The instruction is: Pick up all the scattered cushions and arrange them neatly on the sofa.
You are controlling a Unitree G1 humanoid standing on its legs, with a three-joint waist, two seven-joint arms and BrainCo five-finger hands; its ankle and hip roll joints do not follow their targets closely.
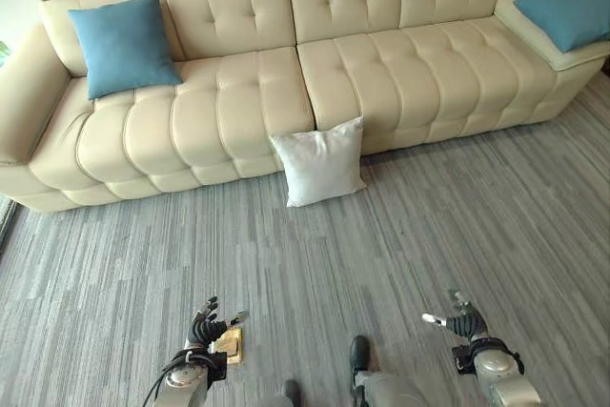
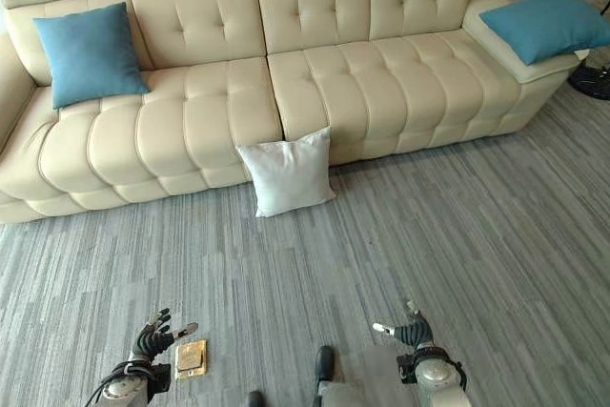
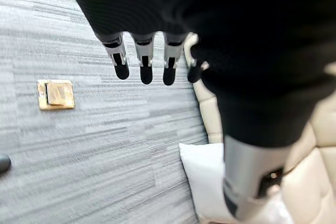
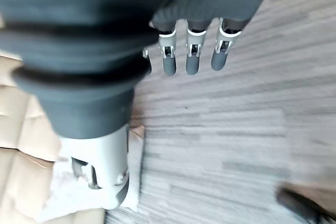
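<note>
With both hands' fingers spread and empty, the left hand [image 1: 206, 333] and right hand [image 1: 465, 323] well short of the sofa [image 1: 381, 73], the white cushion [image 1: 319, 161] leaning on the sofa front is best gripped at opposite edges.

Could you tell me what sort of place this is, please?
Probably a living room or lounge: a long cream tufted sofa, blue cushions on it, a white cushion leaning against its front, and grey carpet.

The tufted sofa [image 1: 286, 54] was cream; two cushions (far left [image 1: 124, 45], far right [image 1: 570, 10]) were blue, one cushion [image 1: 319, 161] white, the striped carpet [image 1: 477, 226] grey.
</note>
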